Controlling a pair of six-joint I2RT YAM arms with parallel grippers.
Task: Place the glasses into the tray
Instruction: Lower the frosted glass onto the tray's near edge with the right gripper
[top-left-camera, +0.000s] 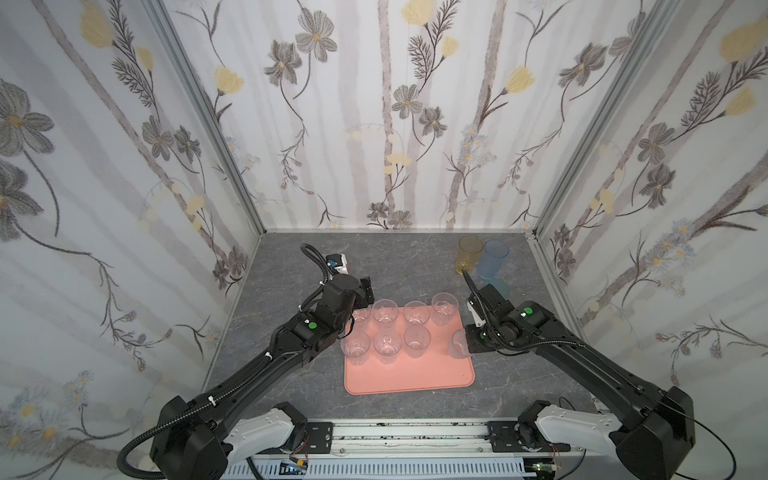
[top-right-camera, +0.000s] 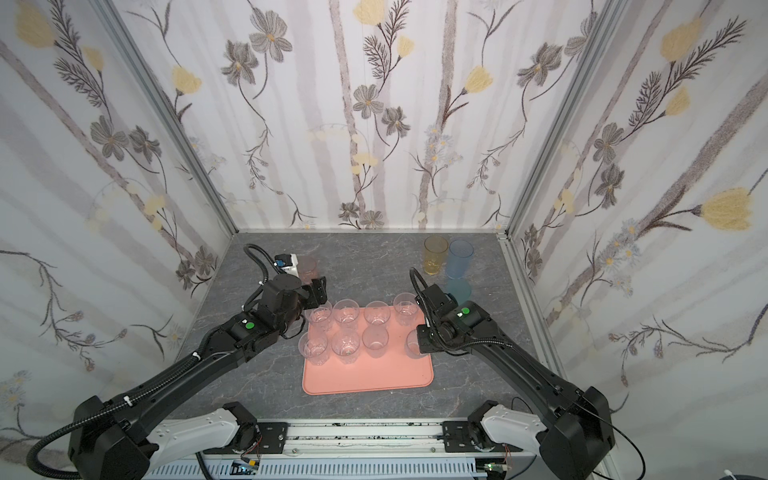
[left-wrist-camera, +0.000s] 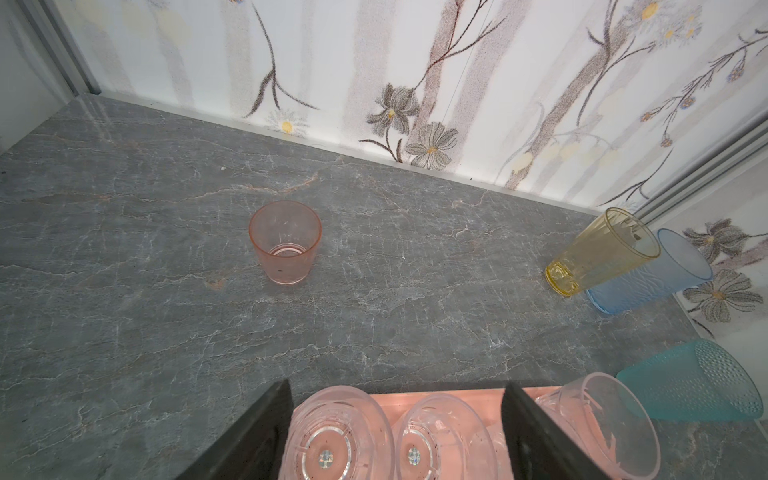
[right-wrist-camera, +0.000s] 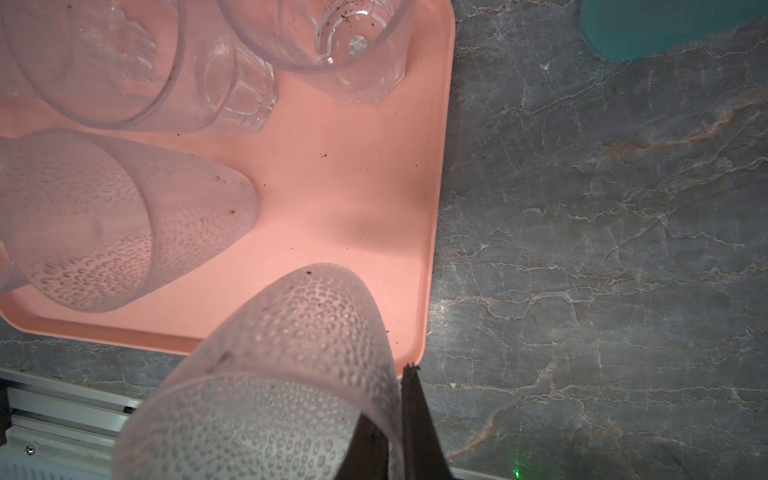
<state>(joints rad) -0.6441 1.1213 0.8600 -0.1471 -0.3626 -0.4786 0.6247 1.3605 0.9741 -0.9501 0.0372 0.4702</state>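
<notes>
The salmon-pink tray (top-left-camera: 409, 376) (top-right-camera: 365, 374) holds several small clear glasses (top-left-camera: 384, 311) in two rows. My right gripper (top-left-camera: 468, 338) (right-wrist-camera: 397, 432) is shut on the rim of a dimpled clear glass (right-wrist-camera: 291, 353) (top-left-camera: 459, 343), one finger inside and one outside, over the tray's right edge. My left gripper (left-wrist-camera: 397, 386) (top-left-camera: 362, 296) hangs open and empty above the tray's far left corner. The short pink glass (left-wrist-camera: 285, 243) (top-right-camera: 308, 268) stands on the table just beyond it. Yellow (top-left-camera: 469, 253), blue (top-left-camera: 494, 257) and teal (left-wrist-camera: 690, 380) glasses stand at the far right.
Grey marble tabletop (top-left-camera: 291, 374) enclosed by flowered walls on three sides. The teal glass (top-left-camera: 500, 286) is partly hidden behind my right arm. The near half of the tray (top-right-camera: 374, 380) is bare. A metal rail (top-left-camera: 415, 432) runs along the front edge.
</notes>
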